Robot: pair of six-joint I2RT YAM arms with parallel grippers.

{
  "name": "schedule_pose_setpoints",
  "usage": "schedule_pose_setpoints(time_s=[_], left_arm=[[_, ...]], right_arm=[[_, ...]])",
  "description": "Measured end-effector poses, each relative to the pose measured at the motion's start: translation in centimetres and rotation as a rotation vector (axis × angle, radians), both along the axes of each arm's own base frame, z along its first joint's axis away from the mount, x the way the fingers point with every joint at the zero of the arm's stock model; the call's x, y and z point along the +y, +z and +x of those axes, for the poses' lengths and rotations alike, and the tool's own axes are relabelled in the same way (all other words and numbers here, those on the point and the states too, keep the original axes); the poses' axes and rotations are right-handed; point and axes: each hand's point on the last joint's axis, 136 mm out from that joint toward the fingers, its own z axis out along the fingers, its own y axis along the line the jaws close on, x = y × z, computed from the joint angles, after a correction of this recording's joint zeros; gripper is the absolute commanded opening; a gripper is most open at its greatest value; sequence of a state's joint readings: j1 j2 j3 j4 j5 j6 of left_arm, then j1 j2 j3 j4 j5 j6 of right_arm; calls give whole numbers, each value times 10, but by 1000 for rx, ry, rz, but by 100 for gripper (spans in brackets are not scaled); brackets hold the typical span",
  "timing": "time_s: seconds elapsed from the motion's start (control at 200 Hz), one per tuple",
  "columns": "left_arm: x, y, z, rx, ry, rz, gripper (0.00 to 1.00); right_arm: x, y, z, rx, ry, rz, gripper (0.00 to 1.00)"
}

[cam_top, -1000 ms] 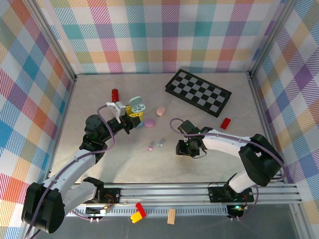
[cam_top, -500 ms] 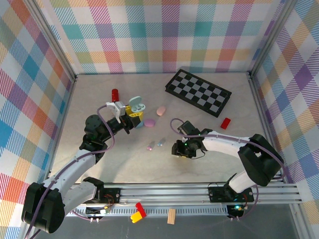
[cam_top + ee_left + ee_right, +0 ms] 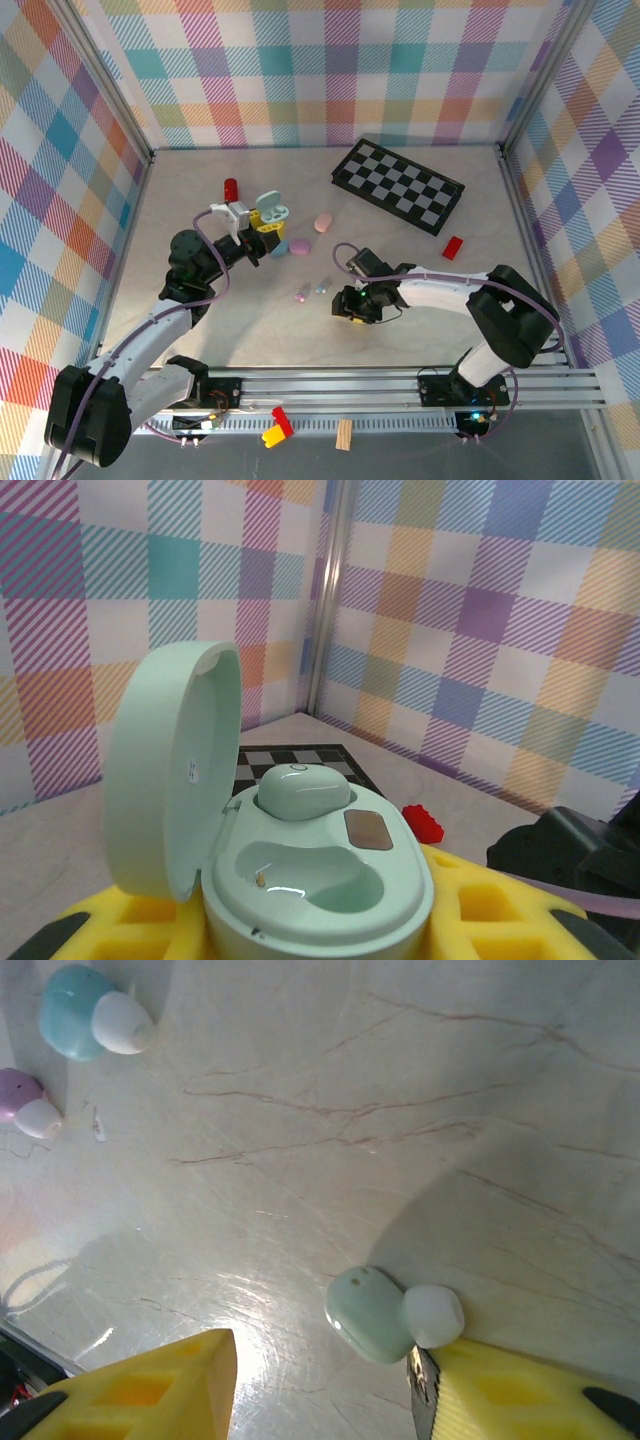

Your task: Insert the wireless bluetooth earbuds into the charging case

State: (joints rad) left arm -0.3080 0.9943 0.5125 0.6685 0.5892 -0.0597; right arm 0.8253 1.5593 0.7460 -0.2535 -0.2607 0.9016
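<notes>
Operator: Gripper status?
Technician: Right gripper point(image 3: 318, 1365) spread, straddling the mint earbud point(image 3: 372, 1312) on the table point(image 3: 420, 1110), off-centre. Left gripper point(image 3: 260, 224) pinches the open charging case point(image 3: 320, 880), far left. Centre the bud between the fingers, then close gently

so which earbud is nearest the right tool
The mint earbud, lying in the right tool's open gap; the blue earbud and purple earbud lie well away.
</notes>
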Motion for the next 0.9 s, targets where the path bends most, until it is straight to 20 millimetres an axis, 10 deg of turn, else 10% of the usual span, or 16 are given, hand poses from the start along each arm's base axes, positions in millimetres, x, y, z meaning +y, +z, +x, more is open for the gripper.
schedule_pose_setpoints(time_s=[0.545, 0.9], left_arm=[[26, 0, 22, -2, 92, -27, 32], [49, 0, 33, 12, 162, -43, 32]], right_arm=[[-11, 40, 6, -195, 214, -329, 43], [2, 23, 24, -323, 443, -744, 36]])
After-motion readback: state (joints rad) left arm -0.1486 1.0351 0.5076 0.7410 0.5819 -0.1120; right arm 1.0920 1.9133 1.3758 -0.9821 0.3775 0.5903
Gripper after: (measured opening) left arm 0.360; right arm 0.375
